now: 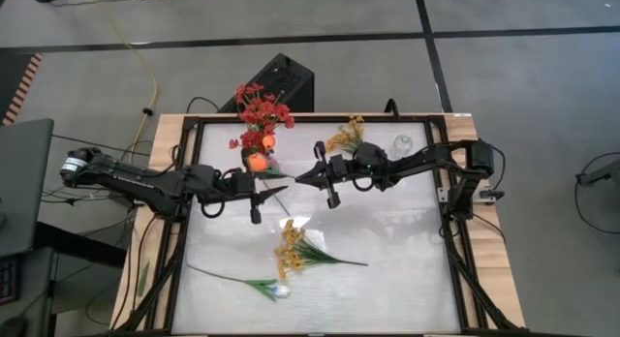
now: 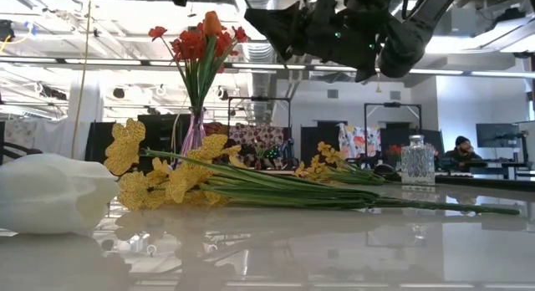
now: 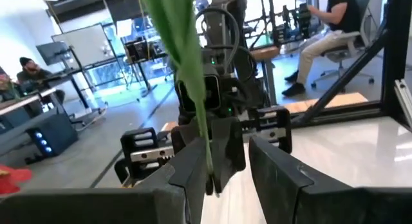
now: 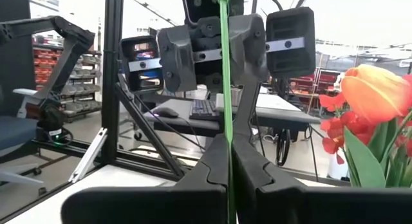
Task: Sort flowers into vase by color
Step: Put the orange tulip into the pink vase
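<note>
Right gripper (image 1: 297, 178): dark fingers clamped on a thin green stem (image 4: 224, 89) above mid-table. Left gripper (image 1: 263, 188): facing it, fingers parted around the same stem. Orange tulip (image 1: 257, 162) beside red blossom sprays (image 1: 260, 112) in the pink glass vase (image 2: 194, 130). Yellow blossom spray (image 1: 288, 248) and white tulip (image 1: 278, 291) lay on the white table (image 1: 387, 260).

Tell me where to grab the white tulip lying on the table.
Take the white tulip by its bare stem, between the leaves and the cut end. Come straight down with the pincer set across the stem. It lies flat, and that stretch is thin and clear of the yellow spray near the blossom.
</note>
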